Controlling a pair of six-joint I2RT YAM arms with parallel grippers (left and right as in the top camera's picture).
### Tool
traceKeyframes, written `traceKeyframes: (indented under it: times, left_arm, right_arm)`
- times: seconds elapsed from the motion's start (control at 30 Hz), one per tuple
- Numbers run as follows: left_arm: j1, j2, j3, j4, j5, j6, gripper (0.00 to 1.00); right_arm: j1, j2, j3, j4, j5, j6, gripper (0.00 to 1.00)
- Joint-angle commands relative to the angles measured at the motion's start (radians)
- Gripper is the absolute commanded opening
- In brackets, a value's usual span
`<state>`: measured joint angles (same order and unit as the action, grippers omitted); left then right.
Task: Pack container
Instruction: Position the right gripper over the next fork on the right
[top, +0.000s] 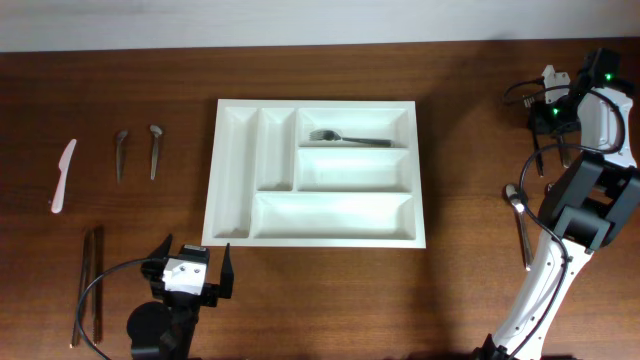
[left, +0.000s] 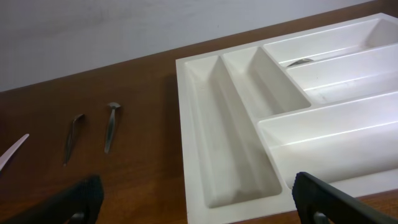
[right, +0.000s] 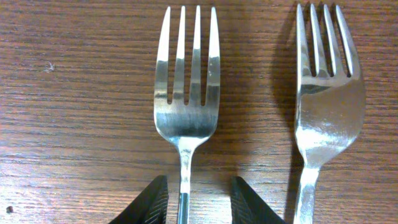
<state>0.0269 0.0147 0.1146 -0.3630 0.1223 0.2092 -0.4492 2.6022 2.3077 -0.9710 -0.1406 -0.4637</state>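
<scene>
Right jaws straddle the neck of a silver metal fork (right: 186, 93), part-open, a gap on either side, gripping nothing. A second silver fork (right: 326, 118) lies just beside it at 3 o'clock. This looks like the pick-up step. Next they must close without nudging that neighbour, lift, and carry toward 9 o'clock over open brown wooden table (top: 460, 290) to the large white five-compartment plastic cutlery tray (top: 315, 243) at mid-table. Left jaws gape wide and empty at the tray's 7 o'clock.

Bright, even light; glare whitens the container (top: 330, 215) floor; 2 forks (right: 186, 115) gleam, sharply focused, 1 casting a dark shadow.
</scene>
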Motion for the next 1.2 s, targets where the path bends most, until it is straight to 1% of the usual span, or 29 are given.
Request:
traceKeyframes:
  times: [0.0, 0.2, 0.3, 0.37, 0.47, 0.5, 0.67, 0.77, 1.0, 1.17]
  left_arm:
    - [0.005, -0.008, -0.004, -0.001, -0.008, 0.013, 0.99]
    - [0.005, -0.008, -0.004, -0.001, -0.008, 0.013, 0.99]
    - [0.005, -0.008, -0.004, -0.001, -0.008, 0.013, 0.99]
    - [0.005, -0.008, -0.004, -0.001, -0.008, 0.013, 0.99]
    - [0.005, -0.008, -0.004, -0.001, -0.008, 0.013, 0.99]
    - [0.005, -0.008, -0.004, -0.001, -0.008, 0.013, 0.99]
    - [0.005, -0.008, -0.004, -0.001, -0.008, 0.013, 0.99]
    - [0.005, -0.008, -0.004, -0.001, -0.008, 0.013, 0.99]
    - [0.005, -0.008, -0.004, -0.001, -0.008, 0.013, 0.99]
    - [0.005, -0.008, -0.004, -0.001, -0.008, 0.013, 0.99]
  right_arm:
    - [0.017, 0.066, -0.013, 0.004, 0.039, -0.003, 0.33]
    - [0.04, 0.067, -0.013, 0.025, 0.039, -0.003, 0.33]
    - [0.047, 0.068, -0.013, 0.03, 0.038, -0.002, 0.31]
    - [0.05, 0.069, -0.013, 0.03, 0.038, -0.002, 0.28]
    - [0.051, 0.07, -0.013, 0.03, 0.038, -0.002, 0.26]
    - [0.051, 0.07, -0.013, 0.03, 0.038, 0.001, 0.24]
    - [0.05, 0.07, -0.013, 0.03, 0.038, 0.001, 0.2]
    - [0.05, 0.07, -0.013, 0.03, 0.038, 0.001, 0.14]
    - [0.05, 0.07, -0.013, 0.03, 0.039, 0.001, 0.14]
    - [0.05, 0.07, -0.013, 0.03, 0.039, 0.001, 0.08]
